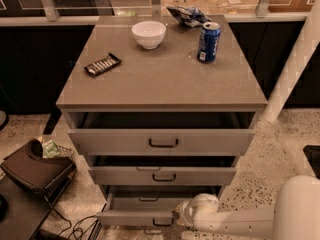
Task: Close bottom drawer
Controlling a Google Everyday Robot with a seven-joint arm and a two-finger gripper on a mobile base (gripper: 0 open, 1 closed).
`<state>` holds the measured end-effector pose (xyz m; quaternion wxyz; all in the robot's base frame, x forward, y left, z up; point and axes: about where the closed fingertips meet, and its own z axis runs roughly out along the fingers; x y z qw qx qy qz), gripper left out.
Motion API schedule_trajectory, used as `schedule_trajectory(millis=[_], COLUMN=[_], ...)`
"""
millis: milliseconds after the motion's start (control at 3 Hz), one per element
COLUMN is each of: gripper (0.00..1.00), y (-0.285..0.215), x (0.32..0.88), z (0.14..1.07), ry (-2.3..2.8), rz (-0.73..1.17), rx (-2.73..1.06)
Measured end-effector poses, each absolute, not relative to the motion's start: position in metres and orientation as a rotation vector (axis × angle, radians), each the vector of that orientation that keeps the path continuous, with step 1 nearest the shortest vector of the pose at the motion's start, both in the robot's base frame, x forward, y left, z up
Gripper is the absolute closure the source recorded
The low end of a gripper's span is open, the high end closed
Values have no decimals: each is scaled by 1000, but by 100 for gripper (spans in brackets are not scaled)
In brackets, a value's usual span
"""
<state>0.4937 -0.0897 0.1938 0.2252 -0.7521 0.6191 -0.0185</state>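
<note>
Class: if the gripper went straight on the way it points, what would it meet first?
Probably the bottom drawer: the gripper, low in the picture, points left at its pulled-out front's right end; depth is unclear.

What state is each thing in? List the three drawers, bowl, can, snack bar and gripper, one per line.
top drawer: partly open.
middle drawer: partly open.
bottom drawer: open, pulled out farthest.
white bowl: upright, looks empty.
blue can: upright.
snack bar: lying flat.
gripper: low, at the bottom drawer's front, toward its right end.
</note>
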Motion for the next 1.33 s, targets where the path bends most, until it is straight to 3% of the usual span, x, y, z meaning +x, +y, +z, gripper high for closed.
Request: schedule_trajectory(millis=[333, 1333], gripper=[83, 15], y=[-89, -87], x=[493, 491], z=[193, 191], ry=[1707, 1707], rz=[-49, -43], rx=[-2075, -2077])
